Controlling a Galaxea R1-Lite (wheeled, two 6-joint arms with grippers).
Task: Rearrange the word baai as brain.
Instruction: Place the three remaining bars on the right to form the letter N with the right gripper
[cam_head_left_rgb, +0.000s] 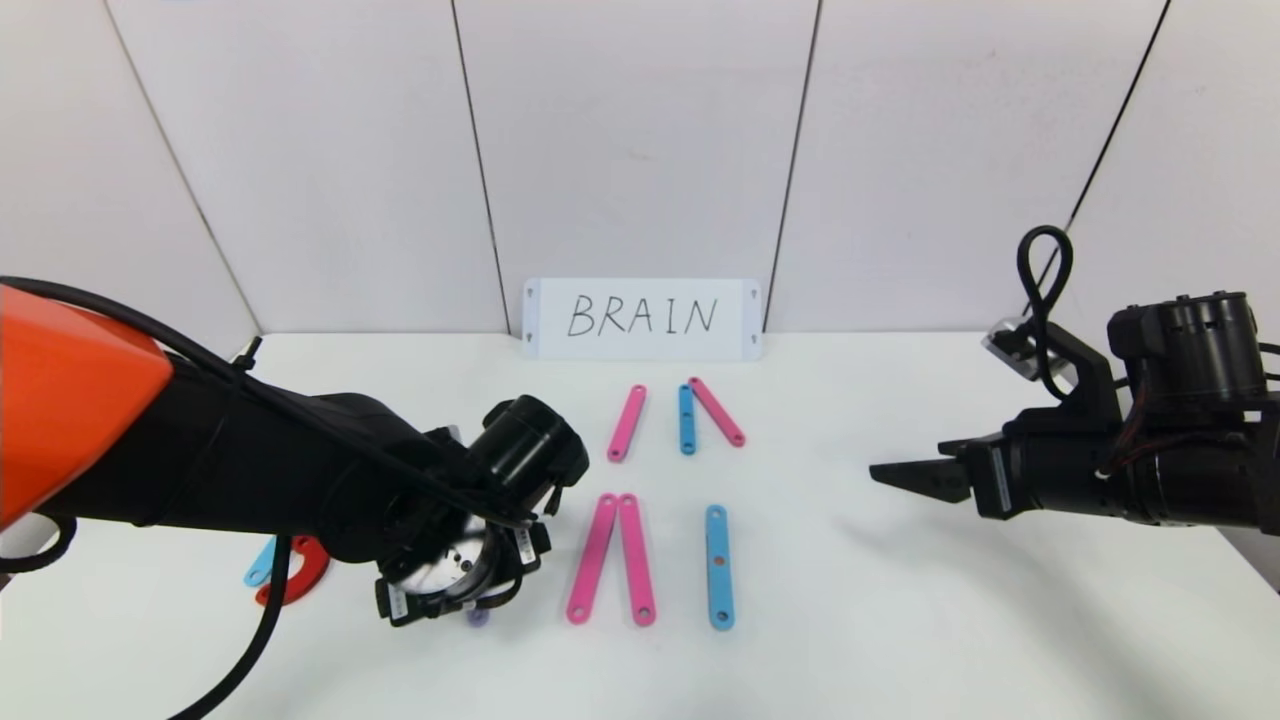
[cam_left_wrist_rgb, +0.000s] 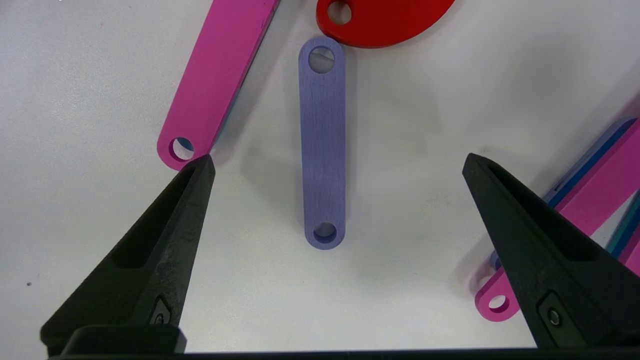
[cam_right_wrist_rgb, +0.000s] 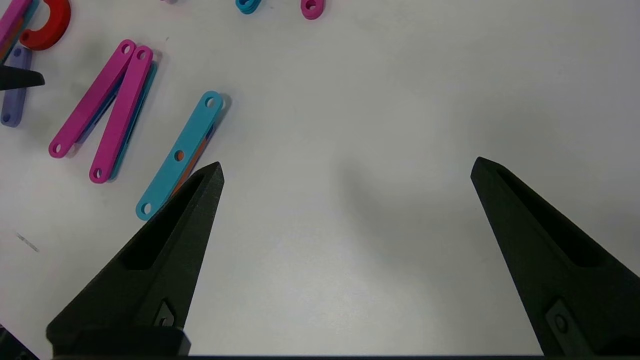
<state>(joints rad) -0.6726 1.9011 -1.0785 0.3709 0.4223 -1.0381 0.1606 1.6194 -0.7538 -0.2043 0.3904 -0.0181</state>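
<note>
A lilac bar lies flat on the white table, free between the wide-apart fingers of my open left gripper, which hovers just above it. One end of a pink bar lies by one fingertip, and a red curved piece is beyond the lilac bar. In the head view the left gripper points down at the front left of a pink V-shaped pair. A light-blue bar lies to their right. My right gripper hangs open and empty at the right.
Farther back lie a pink bar, a light-blue bar and a slanted pink bar. A red curved piece and a light-blue bar show under my left arm. The white BRAIN card leans on the back wall.
</note>
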